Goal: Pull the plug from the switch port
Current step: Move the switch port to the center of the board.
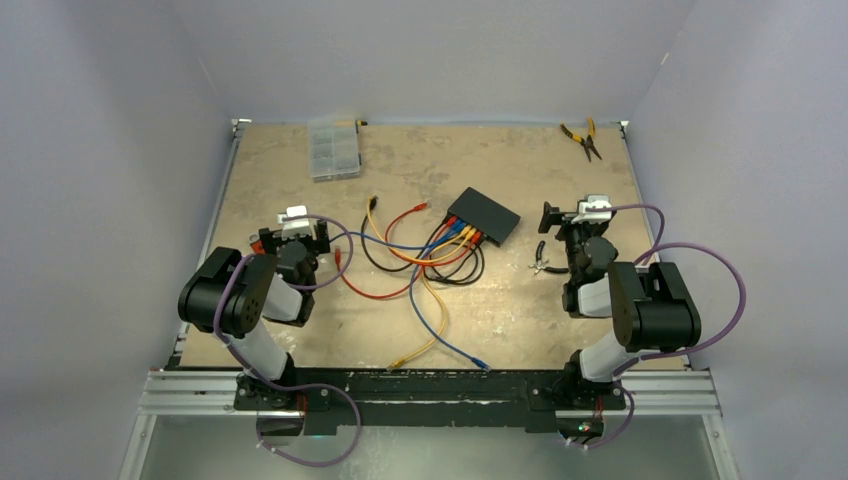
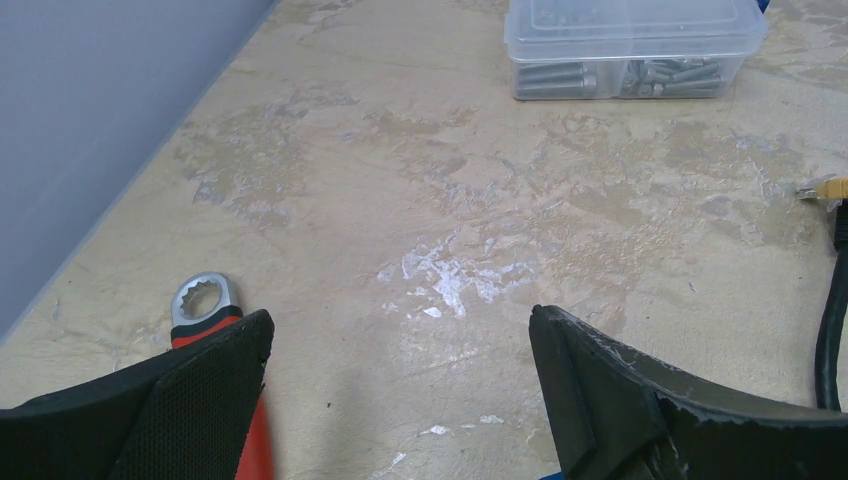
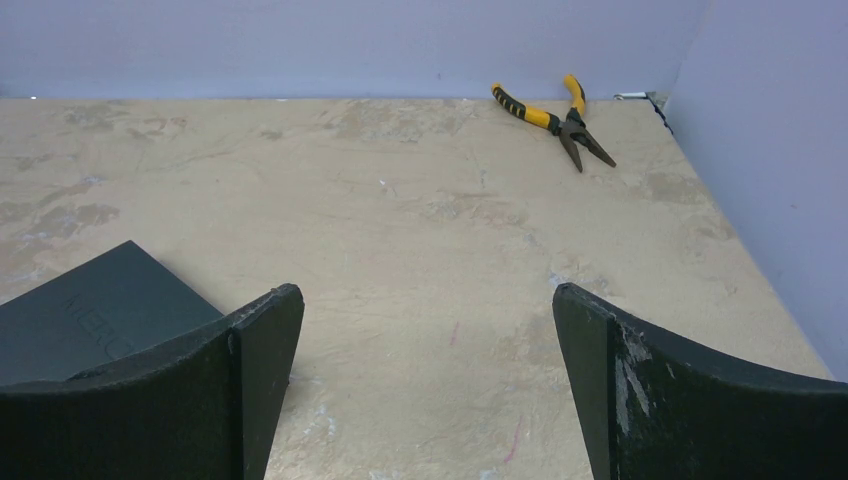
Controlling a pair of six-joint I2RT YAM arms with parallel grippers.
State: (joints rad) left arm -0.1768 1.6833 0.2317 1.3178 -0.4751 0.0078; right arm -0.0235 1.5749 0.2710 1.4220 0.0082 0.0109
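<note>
The black switch (image 1: 484, 214) lies flat mid-table, turned at an angle. Several plugs (image 1: 462, 234) with red, blue, yellow and orange cables sit in the ports along its near-left edge. The cables (image 1: 420, 270) loop toward the front of the table. My left gripper (image 1: 295, 228) (image 2: 400, 325) is open over bare table, well left of the switch. My right gripper (image 1: 578, 218) (image 3: 428, 300) is open too, just right of the switch, whose corner (image 3: 90, 310) shows beside the left finger. Neither gripper touches anything.
A clear compartment box (image 1: 334, 150) (image 2: 630, 45) stands at the back left. Yellow-handled pliers (image 1: 582, 138) (image 3: 555, 115) lie at the back right. A red-handled wrench (image 2: 200, 297) lies by my left finger. Small cutters (image 1: 545, 262) rest near the right arm. A loose yellow plug (image 2: 828, 188) lies right of the left gripper.
</note>
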